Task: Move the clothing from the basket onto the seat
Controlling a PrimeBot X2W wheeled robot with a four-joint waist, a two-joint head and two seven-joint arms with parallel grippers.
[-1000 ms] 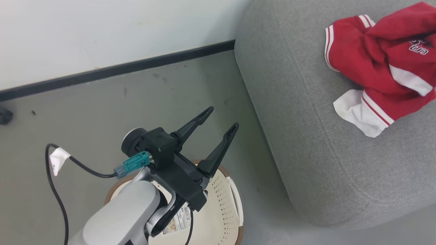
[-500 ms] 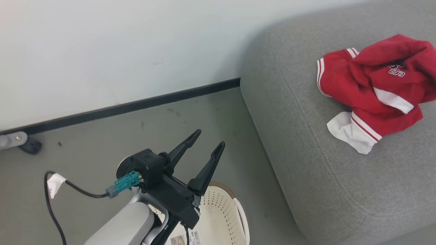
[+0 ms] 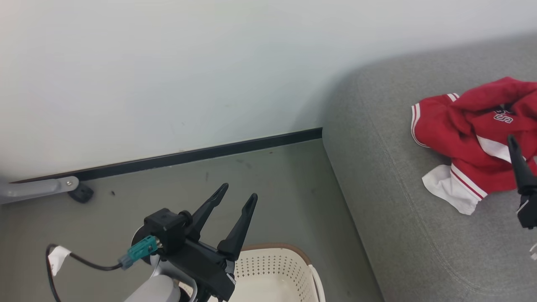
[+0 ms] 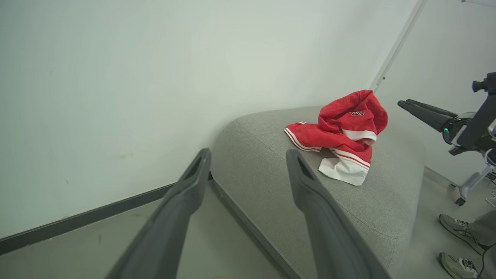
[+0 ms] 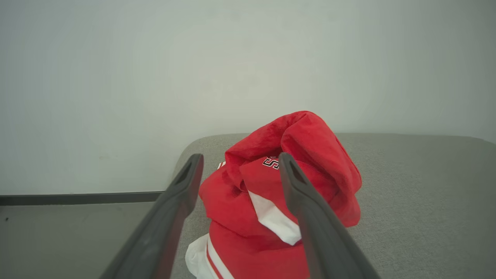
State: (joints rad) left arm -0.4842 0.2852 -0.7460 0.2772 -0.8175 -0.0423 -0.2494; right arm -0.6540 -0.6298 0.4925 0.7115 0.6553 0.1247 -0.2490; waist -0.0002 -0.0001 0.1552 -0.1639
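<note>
Where the clothing (image 3: 470,138) is concerned, we find it on the seat (image 3: 398,235): a crumpled red garment with white trim, lying on the top surface, well in from the rounded corner and clear of the edge that faces the basket (image 3: 272,268). We judge this position secure, since no fabric hangs over an edge.

We note that the left gripper (image 3: 239,191) hangs above the far rim of the basket, jaws spread wide and holding nothing, fingers angled up toward the wall. We judge this no ready posture for a further reach into the basket.

We note that the right gripper (image 5: 241,157) is also spread wide and empty. Its fingers point at the garment from the side; the left wrist view shows it apart from the fabric, not touching.

We see no fabric in the visible part of the basket interior; the remainder is hidden by the left arm. We therefore treat the transfer as likely complete, pending a clear look inside.
</note>
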